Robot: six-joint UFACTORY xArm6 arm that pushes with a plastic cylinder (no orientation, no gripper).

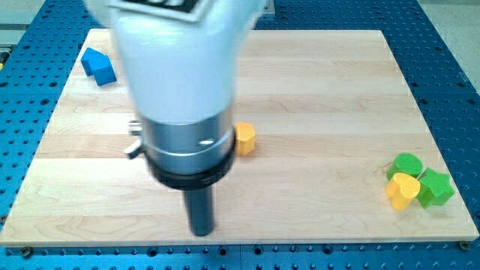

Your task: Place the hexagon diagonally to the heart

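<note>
Wooden counter lying on a blue perforated base, seen from above and slightly from the view's bottom. Large white and grey arm housing filling the view's upper left-centre, ending in a dark collar and a straight dark rod. Tool: a plain rod with nothing to open or close, holding nothing; my tip resting low on the counter near the view's bottom edge, left of centre, touching no block.

Orange-yellow hexagon just right of the housing near the middle of the counter, partly hidden at its left side by the collar; up and to the view's right of my tip, apart from it. Yellow heart far off at the view's lower right, well apart from the hexagon. Round green block touching the heart at its upper side, and green star touching the heart at its right, the three forming a tight cluster near the counter's right edge.

Two blue blocks side by side, a triangle and a cube, at the view's upper left corner of the counter, well apart from everything else
</note>
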